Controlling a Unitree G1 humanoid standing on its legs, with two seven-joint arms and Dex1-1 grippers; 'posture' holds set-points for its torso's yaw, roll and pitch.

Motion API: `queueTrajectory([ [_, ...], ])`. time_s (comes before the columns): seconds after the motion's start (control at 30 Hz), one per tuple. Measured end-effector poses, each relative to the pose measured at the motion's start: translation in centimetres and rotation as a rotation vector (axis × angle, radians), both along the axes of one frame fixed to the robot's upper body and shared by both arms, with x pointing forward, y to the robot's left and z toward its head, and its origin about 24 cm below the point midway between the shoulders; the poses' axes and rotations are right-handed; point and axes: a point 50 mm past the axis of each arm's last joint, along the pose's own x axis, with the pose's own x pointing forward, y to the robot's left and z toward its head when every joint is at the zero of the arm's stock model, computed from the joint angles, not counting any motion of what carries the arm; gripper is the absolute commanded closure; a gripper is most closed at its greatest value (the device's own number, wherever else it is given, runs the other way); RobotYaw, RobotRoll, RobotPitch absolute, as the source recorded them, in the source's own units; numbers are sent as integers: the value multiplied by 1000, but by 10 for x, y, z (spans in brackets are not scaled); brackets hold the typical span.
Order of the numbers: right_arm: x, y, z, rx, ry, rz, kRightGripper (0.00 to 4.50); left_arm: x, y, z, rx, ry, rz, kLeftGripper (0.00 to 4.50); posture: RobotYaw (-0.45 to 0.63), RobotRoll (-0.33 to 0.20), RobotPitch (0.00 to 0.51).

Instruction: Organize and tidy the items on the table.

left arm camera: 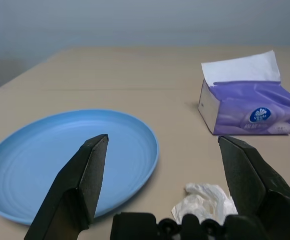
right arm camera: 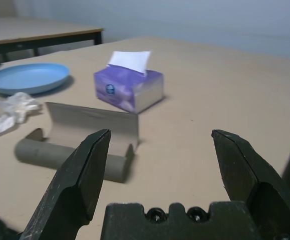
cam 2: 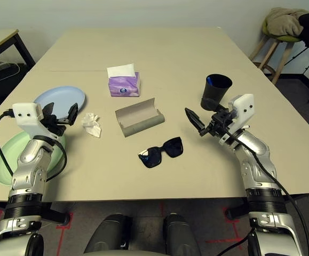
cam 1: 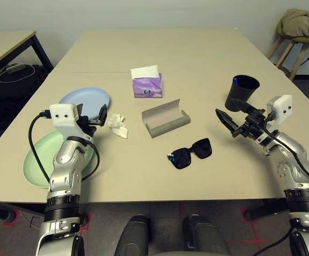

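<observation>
While both grippers, left gripper (cam 1: 94,121) and right gripper (cam 2: 197,121), gape wide and hold nothing, the grey glasses case (cam 1: 165,118) lies open and empty at centre; the purple tissue box (cam 1: 147,84) beyond it shows one white sheet; the black cup (cam 1: 242,92) stands far right.

Behind my table I see a plain pale wall (cam 1: 143,13). Far out past my left pincer stands a smaller tan desk (cam 1: 5,45) with black legs, cables (cam 1: 15,72) lying beneath it. Well beyond my right pincer, a wooden stool (cam 1: 290,50) carries bundled clothing (cam 1: 303,22). Red tape marks (cam 1: 250,226) cross the grey floor (cam 1: 159,210).
</observation>
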Motion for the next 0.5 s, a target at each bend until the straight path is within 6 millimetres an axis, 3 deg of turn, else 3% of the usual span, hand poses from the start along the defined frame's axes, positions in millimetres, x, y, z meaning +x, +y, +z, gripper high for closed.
queueTrajectory([
  [0.5, -11, 10, -2, -221, -13, 371, 0, 0, -1, 1, 2, -2, -6, 48, 146, 0, 56],
])
